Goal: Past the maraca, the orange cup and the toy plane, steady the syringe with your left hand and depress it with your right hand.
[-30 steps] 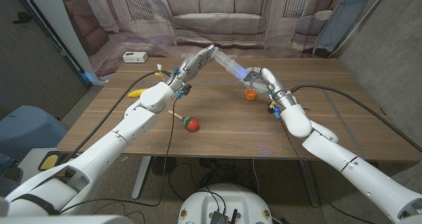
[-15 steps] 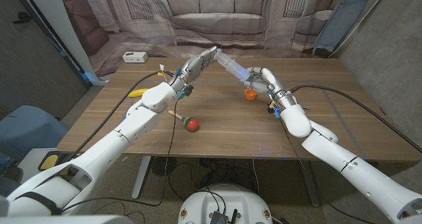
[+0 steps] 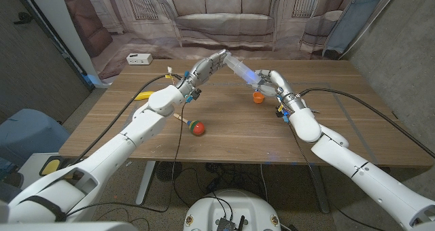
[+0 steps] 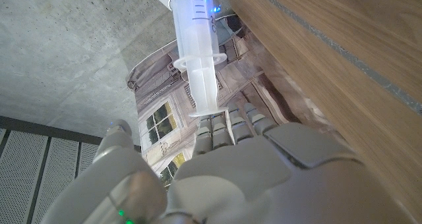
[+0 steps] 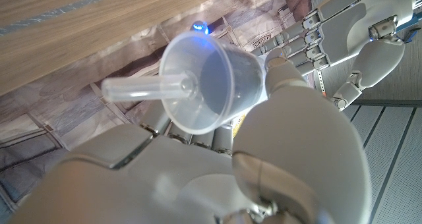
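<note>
While held raised over far-middle of surface (image 3: 224,132), syringe (image 3: 238,68) spans between both hands. Left to right: yellow toy plane (image 3: 140,95) far left on surface; maraca (image 3: 194,126) nearer, left of middle. Left hand (image 3: 207,63), fingers apart and extended, tips touching plunger end of syringe, no full grip. Right hand (image 3: 268,81) clamped round barrel, nozzle end toward its wrist. Orange cup (image 3: 257,97) just beside right hand. Step judged: left hand depressing plunger, roles not matching task. Next: left hand pushes plunger further in.
</note>
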`<act>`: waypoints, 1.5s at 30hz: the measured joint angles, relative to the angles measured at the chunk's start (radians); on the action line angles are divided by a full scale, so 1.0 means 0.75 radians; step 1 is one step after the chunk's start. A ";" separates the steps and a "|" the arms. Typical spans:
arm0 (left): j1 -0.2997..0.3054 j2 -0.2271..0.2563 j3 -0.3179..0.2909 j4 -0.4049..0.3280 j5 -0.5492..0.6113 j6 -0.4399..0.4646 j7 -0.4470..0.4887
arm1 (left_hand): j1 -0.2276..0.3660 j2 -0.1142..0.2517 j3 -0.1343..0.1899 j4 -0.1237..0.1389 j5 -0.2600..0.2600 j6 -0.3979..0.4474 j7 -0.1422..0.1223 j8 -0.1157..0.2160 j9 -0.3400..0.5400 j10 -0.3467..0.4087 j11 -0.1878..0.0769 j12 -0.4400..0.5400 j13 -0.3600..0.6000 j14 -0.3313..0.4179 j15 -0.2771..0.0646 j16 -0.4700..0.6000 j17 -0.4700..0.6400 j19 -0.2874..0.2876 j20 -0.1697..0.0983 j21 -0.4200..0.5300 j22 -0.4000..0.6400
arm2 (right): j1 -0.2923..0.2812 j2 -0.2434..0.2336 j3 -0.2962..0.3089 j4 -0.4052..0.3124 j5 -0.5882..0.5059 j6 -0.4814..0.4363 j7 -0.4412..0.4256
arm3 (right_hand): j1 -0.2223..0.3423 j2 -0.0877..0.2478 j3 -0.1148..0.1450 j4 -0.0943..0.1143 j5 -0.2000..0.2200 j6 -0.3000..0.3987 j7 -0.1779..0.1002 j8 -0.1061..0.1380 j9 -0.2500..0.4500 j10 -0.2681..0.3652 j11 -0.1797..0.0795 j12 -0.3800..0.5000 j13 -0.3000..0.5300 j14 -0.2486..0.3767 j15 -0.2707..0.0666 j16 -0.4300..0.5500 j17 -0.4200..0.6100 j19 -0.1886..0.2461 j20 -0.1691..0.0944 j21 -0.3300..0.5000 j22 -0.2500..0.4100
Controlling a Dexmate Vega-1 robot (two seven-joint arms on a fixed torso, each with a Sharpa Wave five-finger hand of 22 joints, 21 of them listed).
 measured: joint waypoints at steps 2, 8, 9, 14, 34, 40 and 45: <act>-0.003 -0.001 0.004 0.001 0.007 0.001 0.000 | 0.000 0.000 0.000 0.000 0.000 0.000 0.000 0.000 0.000 0.000 0.000 0.000 0.000 0.000 0.000 0.000 0.000 0.000 0.000 0.000 0.000 | 0.001 0.000 0.000 0.001 0.002 0.000 0.001 | 0.000 0.000 0.000 0.000 0.000 0.000 0.000 0.000 0.000 0.007 0.002 0.002 0.000 0.003 -0.003 0.000 0.000 0.000 0.000 0.000 0.000; -0.010 -0.003 0.011 0.002 0.025 0.002 0.001 | 0.000 0.000 0.000 0.000 0.000 0.000 0.000 0.000 0.000 0.000 0.000 0.000 0.000 0.000 0.000 0.000 0.000 0.000 0.000 0.000 0.000 | 0.004 0.000 0.001 0.005 0.004 -0.001 0.002 | 0.000 0.000 0.000 0.000 0.000 0.000 0.000 -0.003 0.000 0.007 0.002 0.004 0.000 0.003 -0.003 -0.005 0.000 0.000 0.000 0.011 0.000; -0.012 -0.003 0.013 0.002 0.028 0.002 0.002 | 0.000 0.000 0.000 0.000 0.000 0.000 0.000 0.000 0.000 0.000 0.000 0.000 0.000 0.000 0.000 0.000 0.000 0.000 0.000 0.000 0.000 | 0.005 0.000 0.001 0.006 0.004 -0.001 0.002 | 0.000 0.000 0.000 0.000 0.000 0.000 0.000 -0.004 0.000 0.007 0.002 0.004 0.000 0.003 -0.003 -0.005 0.000 0.000 0.000 0.011 0.000; -0.016 -0.004 0.019 0.003 0.039 0.004 0.004 | 0.000 0.000 0.000 0.000 0.000 0.000 0.000 0.000 0.000 0.000 0.000 0.000 0.000 0.000 0.000 0.000 0.000 0.000 0.000 0.000 0.000 | 0.009 0.000 0.001 0.011 0.004 -0.001 0.002 | 0.000 0.000 0.000 0.000 0.000 0.000 0.000 -0.002 0.000 0.007 0.002 0.004 0.000 0.003 -0.003 -0.005 0.000 -0.012 0.002 0.011 0.000; -0.023 0.000 0.034 -0.018 0.084 0.019 0.021 | 0.000 0.000 0.000 0.000 0.000 0.000 0.000 0.000 0.000 0.000 0.000 0.000 0.001 0.000 0.000 0.000 0.000 0.000 0.000 0.000 0.000 | 0.032 0.006 -0.004 0.036 0.004 0.022 0.002 | 0.000 0.000 0.003 -0.003 -0.002 0.003 0.003 0.000 0.001 0.011 -0.002 0.001 0.007 0.006 -0.006 -0.010 0.006 -0.017 -0.002 0.033 0.000; -0.023 0.000 0.034 -0.018 0.097 0.023 0.021 | 0.000 0.000 0.000 0.000 0.000 0.000 0.000 0.000 0.000 0.000 0.000 -0.001 0.001 0.000 0.000 0.000 0.000 0.000 0.000 0.000 0.000 | 0.034 0.005 -0.004 0.036 0.004 0.022 0.002 | 0.000 0.000 0.004 -0.004 0.000 0.003 0.003 -0.001 0.001 0.011 -0.002 -0.001 0.007 0.006 -0.006 -0.010 0.006 -0.017 -0.002 0.034 0.000; -0.023 0.000 0.034 -0.018 0.105 0.026 0.018 | 0.000 0.000 0.000 0.000 0.000 0.000 0.000 0.000 0.003 0.000 0.000 0.000 0.001 0.000 0.000 0.000 0.000 0.000 0.000 0.000 0.000 | 0.032 0.003 -0.002 0.035 0.004 0.022 0.002 | 0.000 0.000 0.004 -0.004 0.000 0.003 0.003 -0.005 0.000 0.011 -0.003 -0.002 0.007 0.007 -0.007 -0.010 0.006 -0.017 -0.002 0.038 0.000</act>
